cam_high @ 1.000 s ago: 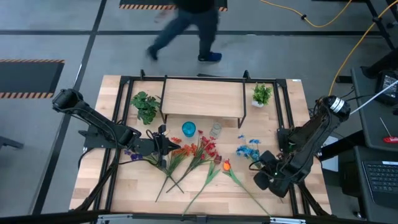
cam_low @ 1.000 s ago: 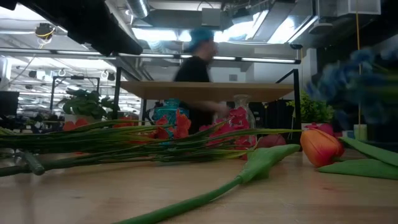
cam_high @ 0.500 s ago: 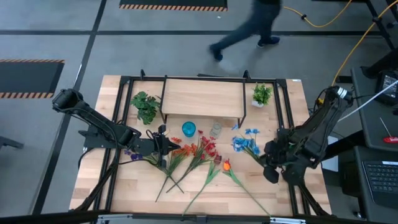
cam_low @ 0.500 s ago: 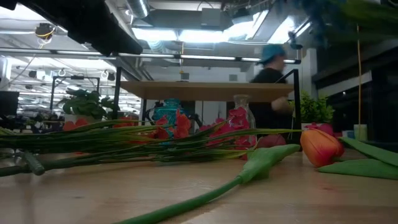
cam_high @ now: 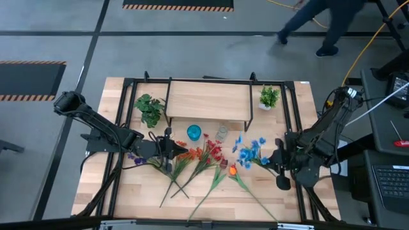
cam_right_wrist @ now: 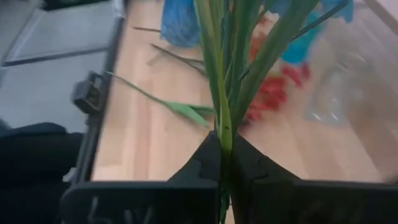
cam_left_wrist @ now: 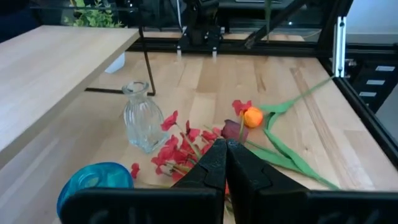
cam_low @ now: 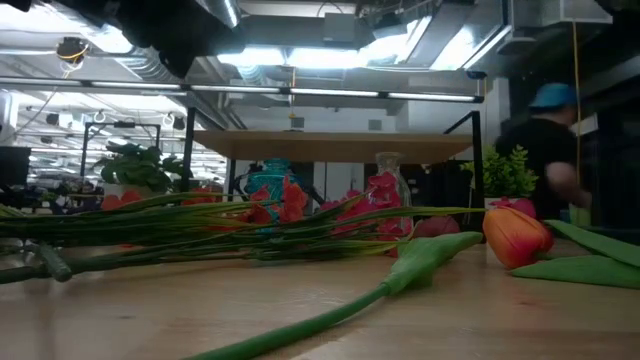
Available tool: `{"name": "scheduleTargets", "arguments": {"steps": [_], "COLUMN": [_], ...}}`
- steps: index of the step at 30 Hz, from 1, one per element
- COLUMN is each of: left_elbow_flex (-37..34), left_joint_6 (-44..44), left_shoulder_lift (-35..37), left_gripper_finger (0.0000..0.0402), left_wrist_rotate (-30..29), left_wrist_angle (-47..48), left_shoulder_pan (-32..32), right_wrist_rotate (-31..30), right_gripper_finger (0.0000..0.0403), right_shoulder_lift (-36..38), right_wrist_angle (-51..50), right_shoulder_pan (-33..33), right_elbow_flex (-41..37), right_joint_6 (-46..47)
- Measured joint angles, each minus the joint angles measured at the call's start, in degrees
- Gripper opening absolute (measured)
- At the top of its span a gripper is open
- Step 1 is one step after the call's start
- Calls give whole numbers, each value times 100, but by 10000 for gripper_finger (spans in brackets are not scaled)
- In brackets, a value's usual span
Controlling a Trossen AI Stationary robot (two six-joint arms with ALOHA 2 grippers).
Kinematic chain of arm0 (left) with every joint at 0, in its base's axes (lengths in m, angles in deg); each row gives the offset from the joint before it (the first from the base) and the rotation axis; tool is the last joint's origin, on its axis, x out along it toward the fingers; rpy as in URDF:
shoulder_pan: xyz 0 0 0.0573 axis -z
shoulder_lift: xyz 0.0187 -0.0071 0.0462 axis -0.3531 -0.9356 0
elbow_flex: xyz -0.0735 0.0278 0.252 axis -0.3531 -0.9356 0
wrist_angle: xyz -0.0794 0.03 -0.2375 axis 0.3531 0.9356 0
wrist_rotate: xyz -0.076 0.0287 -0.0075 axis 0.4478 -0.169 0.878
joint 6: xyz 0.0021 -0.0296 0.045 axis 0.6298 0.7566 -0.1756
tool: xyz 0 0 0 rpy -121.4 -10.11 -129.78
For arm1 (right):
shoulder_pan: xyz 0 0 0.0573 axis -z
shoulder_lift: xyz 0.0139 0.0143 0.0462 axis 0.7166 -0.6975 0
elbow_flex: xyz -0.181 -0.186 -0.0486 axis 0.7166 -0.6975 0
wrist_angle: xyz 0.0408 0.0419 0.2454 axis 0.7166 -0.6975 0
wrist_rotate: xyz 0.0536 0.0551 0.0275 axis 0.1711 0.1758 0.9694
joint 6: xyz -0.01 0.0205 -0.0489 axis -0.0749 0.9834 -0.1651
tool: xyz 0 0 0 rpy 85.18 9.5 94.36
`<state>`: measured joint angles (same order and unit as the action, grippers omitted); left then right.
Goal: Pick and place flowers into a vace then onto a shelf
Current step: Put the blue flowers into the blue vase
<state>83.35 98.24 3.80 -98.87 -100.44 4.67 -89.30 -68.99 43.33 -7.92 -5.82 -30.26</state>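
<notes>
The blue flowers [cam_high: 250, 151] hang in the air to the right of the clear vase [cam_high: 222, 133], held by my right gripper [cam_high: 273, 160], which is shut on their green stems. Red, orange and purple flowers [cam_high: 199, 156] and the orange tulip [cam_high: 232, 170] lie flat on the table. A blue vase [cam_high: 193, 133] stands beside the clear vase in front of the shelf [cam_high: 208, 101]. My left gripper [cam_high: 174, 151] is shut above the lying stems; in the left wrist view its shut gripper [cam_left_wrist: 225, 155] points over the red blooms [cam_left_wrist: 180, 149]. My right gripper pinches the bundle of green stems [cam_right_wrist: 222, 127] between its two fingers [cam_right_wrist: 202, 163], well below the blue blooms [cam_right_wrist: 180, 22]. It comes from the table's right, and the stems run on ahead of the fingers. The flowers are lifted clear of the table.
Two small potted plants [cam_high: 149, 108] [cam_high: 269, 97] stand at either end of the shelf. A black metal frame [cam_high: 294, 121] runs round the table. A person [cam_high: 326, 19] walks on the floor beyond the far edge. Bare wood [cam_high: 147, 191] lies near the front edge.
My right gripper has risen and drawn toward the far edge, lifting the blue flowers off the table and carrying them left toward the clear vase. In the low view they have passed up out of sight. The person behind the table has walked across to the right.
</notes>
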Motion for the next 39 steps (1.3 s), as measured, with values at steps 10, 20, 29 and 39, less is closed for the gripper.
{"name": "scheduleTargets", "arguments": {"steps": [10,20,29,39], "left_elbow_flex": [0,0,0,2], "left_joint_6": [0,-396,-953,-1812], "left_shoulder_lift": [0,0,-110,-258], "left_gripper_finger": [5,92,203,209], "left_wrist_rotate": [-40,-49,30,252], "left_wrist_angle": [-163,-781,-1411,-2139], "left_shoulder_pan": [0,-217,-537,-576], "right_wrist_rotate": [102,1555,2214,2868], "right_gripper_finger": [5,5,5,5], "right_shoulder_lift": [832,1346,1346,1065], "right_wrist_angle": [3587,5262,5376,5897], "right_shoulder_pan": [473,1435,2377,3179], "right_elbow_flex": [-1732,-2445,-2445,-2441], "right_joint_6": [-2939,-4643,-4918,-4792]}}
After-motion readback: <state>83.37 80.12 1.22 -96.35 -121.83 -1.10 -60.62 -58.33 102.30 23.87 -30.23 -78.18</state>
